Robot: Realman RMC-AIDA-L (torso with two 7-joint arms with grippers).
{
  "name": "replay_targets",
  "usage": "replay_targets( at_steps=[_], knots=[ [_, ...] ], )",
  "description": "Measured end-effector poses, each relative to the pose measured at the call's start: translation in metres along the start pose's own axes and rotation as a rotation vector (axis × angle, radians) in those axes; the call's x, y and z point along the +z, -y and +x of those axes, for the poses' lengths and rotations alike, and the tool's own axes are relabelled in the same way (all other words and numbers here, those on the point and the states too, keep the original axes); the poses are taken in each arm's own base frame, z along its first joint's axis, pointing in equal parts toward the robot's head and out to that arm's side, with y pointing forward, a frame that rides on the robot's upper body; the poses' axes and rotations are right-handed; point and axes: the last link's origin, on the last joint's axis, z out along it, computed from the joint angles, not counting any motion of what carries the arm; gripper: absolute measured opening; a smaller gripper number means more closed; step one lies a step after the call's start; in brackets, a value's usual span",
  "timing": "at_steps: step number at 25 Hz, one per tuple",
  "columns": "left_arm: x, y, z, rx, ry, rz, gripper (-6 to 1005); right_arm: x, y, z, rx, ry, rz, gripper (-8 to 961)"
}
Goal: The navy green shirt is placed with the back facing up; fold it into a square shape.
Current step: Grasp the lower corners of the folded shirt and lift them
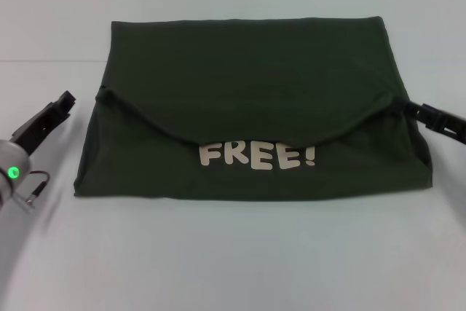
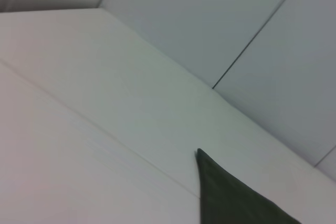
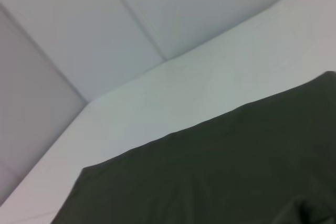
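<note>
Currently the large dark olive-green soft fabric T-shirt [image 1: 255, 107] lies mid-table as a wide rectangle, top flap folded down in a curved edge over the cream "FREE!" lettering [image 1: 258, 156].

Judgement: fold still too wide for a square; next fold should bring one side across, edges aligned, cloth kept taut.

Right gripper [image 1: 429, 116] at 3 o'clock touches the shirt edge; grip cannot be told. Left gripper [image 1: 52, 114] at 9 o'clock, apart, jaws part open, holding nothing.

My head cam looks fwd and down on the whole dark olive green shirt [image 1: 251, 107] from the near side. Left wrist cam sits low, close by the shirt's left side, catching just one corner. Right wrist cam, low at its right side, skims across the cloth. All three share the shirt and table [image 1: 218, 260].
</note>
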Motion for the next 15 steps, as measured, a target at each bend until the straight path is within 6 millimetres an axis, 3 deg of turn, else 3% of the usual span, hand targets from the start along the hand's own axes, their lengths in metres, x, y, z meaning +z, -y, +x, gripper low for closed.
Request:
replay_targets(
  at_steps=[5, 11, 15],
  knots=[
    [-0.025, 0.017, 0.008, -0.137, 0.130, -0.139, 396, -0.016, -0.013, 0.010, -0.115, -0.038, -0.152, 902],
    [-0.051, 0.006, 0.012, -0.056, 0.350, -0.355, 398, -0.029, -0.038, 0.032, -0.308, -0.139, -0.367, 900],
    [-0.056, 0.003, 0.017, -0.002, 0.484, -0.361, 399, -0.030, -0.050, 0.045, -0.367, -0.204, -0.456, 900]
  ],
)
